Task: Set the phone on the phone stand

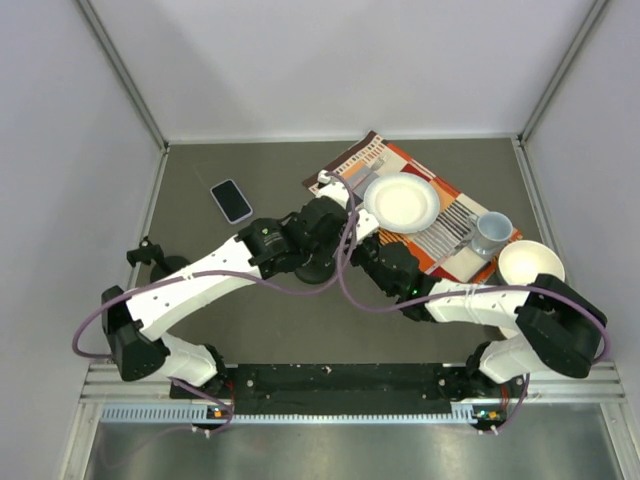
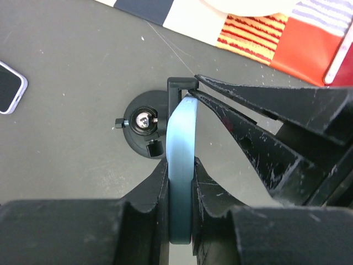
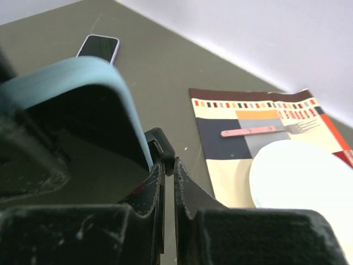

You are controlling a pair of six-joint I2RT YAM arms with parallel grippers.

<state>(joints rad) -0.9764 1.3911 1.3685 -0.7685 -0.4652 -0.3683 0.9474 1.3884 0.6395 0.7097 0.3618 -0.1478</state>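
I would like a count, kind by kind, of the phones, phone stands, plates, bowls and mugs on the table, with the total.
phone: 1
phone stand: 1
plate: 1
bowl: 1
mug: 1
Total: 5

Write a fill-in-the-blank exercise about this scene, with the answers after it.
1. The left fingers clamp the light ____ panel of the black phone stand.
2. The lilac-cased smartphone lies flat on the dark grey ____, away from the stand.
3. The round white plate rests on the striped ____.
4. The grey mug stands between that plate and the white ____.

Answers: blue; table; placemat; bowl.
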